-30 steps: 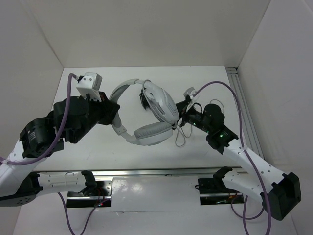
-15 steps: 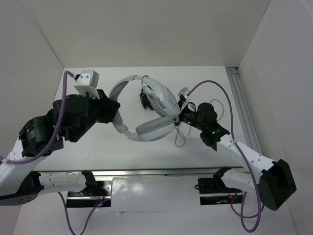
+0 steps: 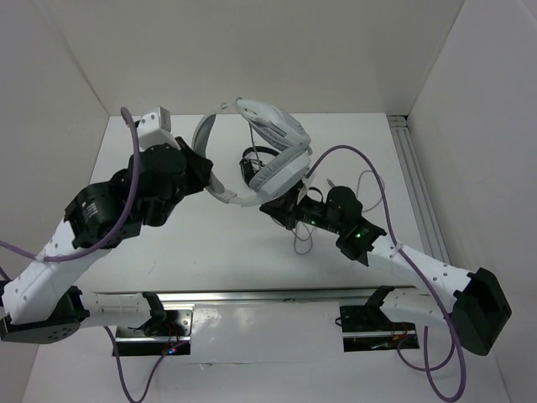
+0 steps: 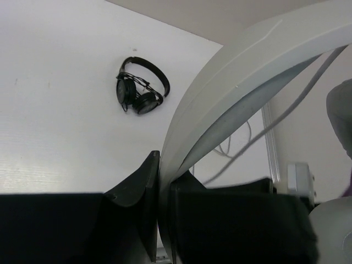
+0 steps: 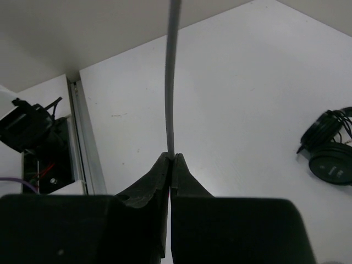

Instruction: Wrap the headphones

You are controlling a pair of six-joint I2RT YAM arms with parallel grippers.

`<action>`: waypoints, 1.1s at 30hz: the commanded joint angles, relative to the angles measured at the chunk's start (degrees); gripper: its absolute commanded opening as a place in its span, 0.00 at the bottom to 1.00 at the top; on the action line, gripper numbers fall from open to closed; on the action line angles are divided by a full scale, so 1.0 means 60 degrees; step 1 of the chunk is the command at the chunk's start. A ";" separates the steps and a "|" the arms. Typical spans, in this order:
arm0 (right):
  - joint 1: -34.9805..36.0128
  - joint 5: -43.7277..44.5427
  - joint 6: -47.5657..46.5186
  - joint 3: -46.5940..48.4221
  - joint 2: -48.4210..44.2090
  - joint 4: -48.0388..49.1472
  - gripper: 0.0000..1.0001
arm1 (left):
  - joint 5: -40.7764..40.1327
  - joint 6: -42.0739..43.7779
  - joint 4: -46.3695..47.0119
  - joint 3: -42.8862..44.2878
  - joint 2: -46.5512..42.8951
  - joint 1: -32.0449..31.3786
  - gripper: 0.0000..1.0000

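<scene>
The white and grey headphones (image 3: 273, 151) hang in the air over the table's middle. My left gripper (image 3: 207, 178) is shut on their wide headband (image 4: 236, 71), which passes up between the jaws of the left gripper (image 4: 163, 165). My right gripper (image 3: 275, 210) sits just below the lower ear cup. The thin grey cable (image 5: 172, 82) runs straight up from the tips of the right gripper (image 5: 171, 158), which is shut on it. More cable lies looped on the table (image 3: 300, 242).
Small black headphones (image 4: 141, 88) lie on the white table behind the lifted pair, also seen as black headphones (image 5: 330, 151). An aluminium rail (image 3: 417, 180) runs along the right side, another rail (image 3: 252, 295) along the front. White walls enclose the table.
My left arm has moved the headphones toward the back. My right gripper moved left under the ear cup and closed on the cable.
</scene>
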 commanded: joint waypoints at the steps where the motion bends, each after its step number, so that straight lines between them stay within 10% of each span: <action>1: 0.0529 0.0019 0.0186 -0.0121 -0.0208 0.0807 0.00 | -0.0332 -0.0839 0.1605 0.0575 0.0272 0.0609 0.00; 15: 0.1306 -0.1723 0.2235 -0.0635 0.0450 0.4045 0.01 | -0.1062 0.0858 0.3011 -0.0187 0.0961 0.1124 0.00; 22: 0.1569 -0.2574 0.3454 -0.0635 0.1124 0.6170 0.33 | -0.1210 0.1080 0.3011 -0.0187 0.1210 0.1315 0.00; 33: 0.2111 -0.2925 0.4084 -0.0357 0.2356 0.7533 0.43 | -0.1093 0.1489 0.3099 -0.0274 0.1121 0.2236 0.00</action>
